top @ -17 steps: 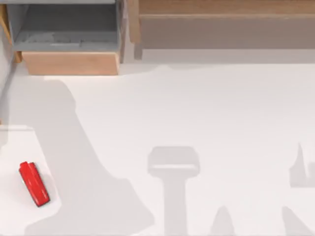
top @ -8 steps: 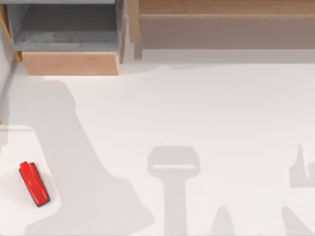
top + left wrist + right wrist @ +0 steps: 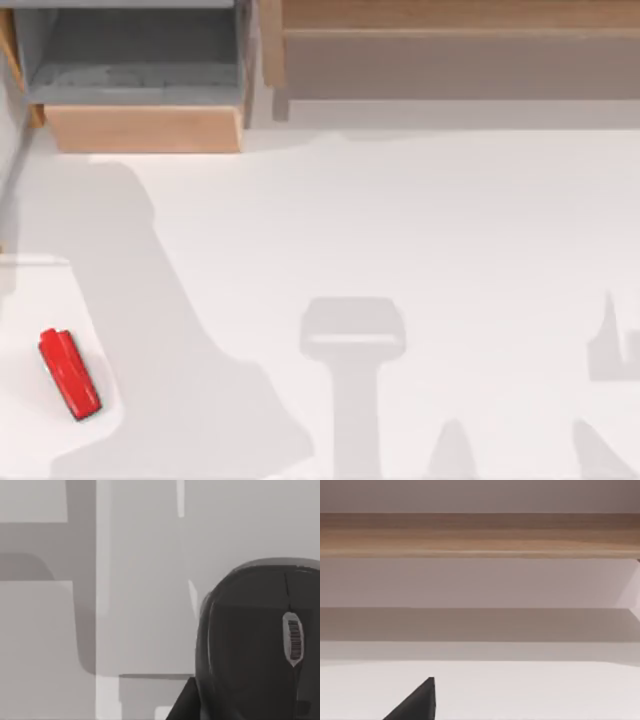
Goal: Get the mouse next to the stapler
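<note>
While stapler [image 3: 69,374] lies top-view left, mouse [image 3: 257,642] appears wrist-side.

The stapler [image 3: 69,374] is a small glossy red bar with rounded ends, lying flat on the white table near the left edge, its length running slantwise. The mouse [image 3: 257,642] is dark grey and domed, with a pale ribbed scroll wheel set along its centre line, seen close up in the left wrist view.

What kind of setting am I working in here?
Probably a simulated office desk: a white tabletop, a red stapler near its left edge, a dark computer mouse close under the left wrist camera, and a wooden shelf unit along the back.
</note>
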Motion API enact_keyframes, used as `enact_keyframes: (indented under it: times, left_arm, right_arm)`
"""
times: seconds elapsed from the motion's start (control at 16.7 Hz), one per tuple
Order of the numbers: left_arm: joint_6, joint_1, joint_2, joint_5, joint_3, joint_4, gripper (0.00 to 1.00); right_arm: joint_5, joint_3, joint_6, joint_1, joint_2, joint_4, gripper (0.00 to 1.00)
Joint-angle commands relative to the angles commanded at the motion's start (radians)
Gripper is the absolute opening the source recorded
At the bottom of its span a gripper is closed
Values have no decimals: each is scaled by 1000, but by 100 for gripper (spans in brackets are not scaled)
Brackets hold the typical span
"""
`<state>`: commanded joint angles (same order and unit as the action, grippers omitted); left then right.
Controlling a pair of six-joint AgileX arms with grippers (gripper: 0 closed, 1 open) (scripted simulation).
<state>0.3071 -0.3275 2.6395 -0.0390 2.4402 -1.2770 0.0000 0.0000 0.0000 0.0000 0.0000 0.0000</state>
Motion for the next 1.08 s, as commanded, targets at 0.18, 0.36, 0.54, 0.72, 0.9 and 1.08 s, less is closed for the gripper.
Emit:
enact_keyframes:
  times: [0.18, 0.36, 0.54, 0.72, 0.9, 1.08]
  left_arm:
    - [0, 0, 0, 0, 0, 0, 0]
    - [2, -3, -1, 0, 0, 0, 0]
    - [-18, -9, -44, -1, -3, -10, 0]
    - [-63, -10, -131, -1, -49, -12, 0]
    - [-122, 11, -246, 2, -124, 12, 0]
    - [-193, 62, -369, 6, -228, 53, 0]
  right_arm:
    - [0, 0, 0, 0, 0, 0, 100]
    - [0, 0, 0, 0, 0, 0, 100]
    - [0, 0, 0, 0, 0, 0, 100]
    - [0, 0, 0, 0, 0, 0, 100]
    - [0, 0, 0, 0, 0, 0, 100]
    - [0, 0, 0, 0, 0, 0, 100]
